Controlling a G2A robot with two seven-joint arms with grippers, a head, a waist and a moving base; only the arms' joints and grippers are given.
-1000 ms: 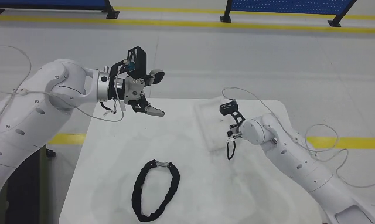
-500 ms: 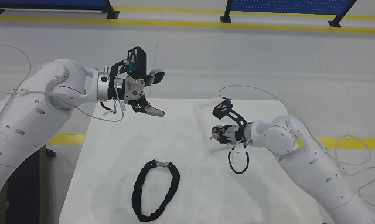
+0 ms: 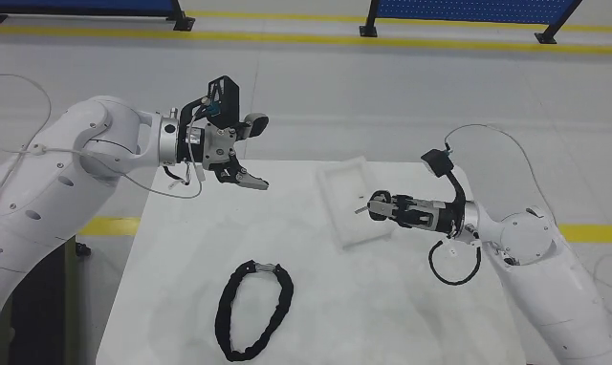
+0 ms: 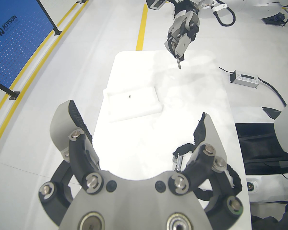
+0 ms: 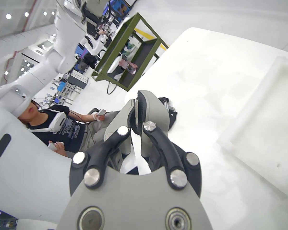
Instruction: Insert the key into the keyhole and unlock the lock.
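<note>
The key (image 4: 178, 61) is being pinched by the right gripper (image 3: 375, 205) beside the white tray (image 3: 339, 222), well apart from the chain lock (image 3: 253, 308) on the table (image 3: 182, 269); the left gripper (image 3: 251, 181) is being held spread wide.

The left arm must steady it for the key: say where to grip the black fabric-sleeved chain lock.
Probably the silver metal lock body at the far end of the black fabric-sleeved chain lock, from above: the loop lies flat and its sleeve looks floppy.
</note>
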